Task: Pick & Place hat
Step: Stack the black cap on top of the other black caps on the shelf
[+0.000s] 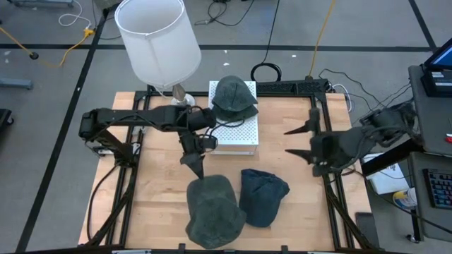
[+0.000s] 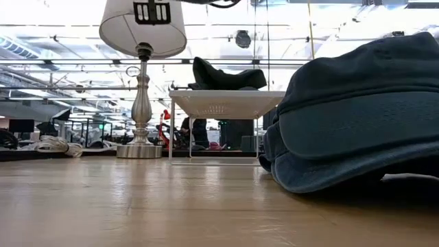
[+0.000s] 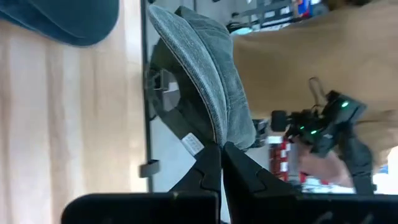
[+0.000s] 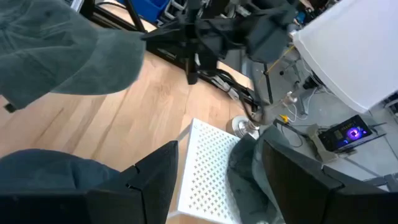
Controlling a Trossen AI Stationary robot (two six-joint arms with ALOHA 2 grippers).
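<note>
The grey hat (image 1: 214,212) lies at the table's (image 1: 155,190) near edge, its brim pinched in my left pincer (image 1: 195,169). Such a thin hold may slip on lifting. My right pincer (image 1: 300,141) waits spread, well apart, high above the table.

You have a light wooden table (image 1: 155,176) carrying a white perforated stand (image 1: 236,134) and a silver-based lamp (image 1: 157,39) at the far edge, with a blue hat (image 1: 263,196) lying beside a grey hat (image 1: 215,215) at the near edge
</note>
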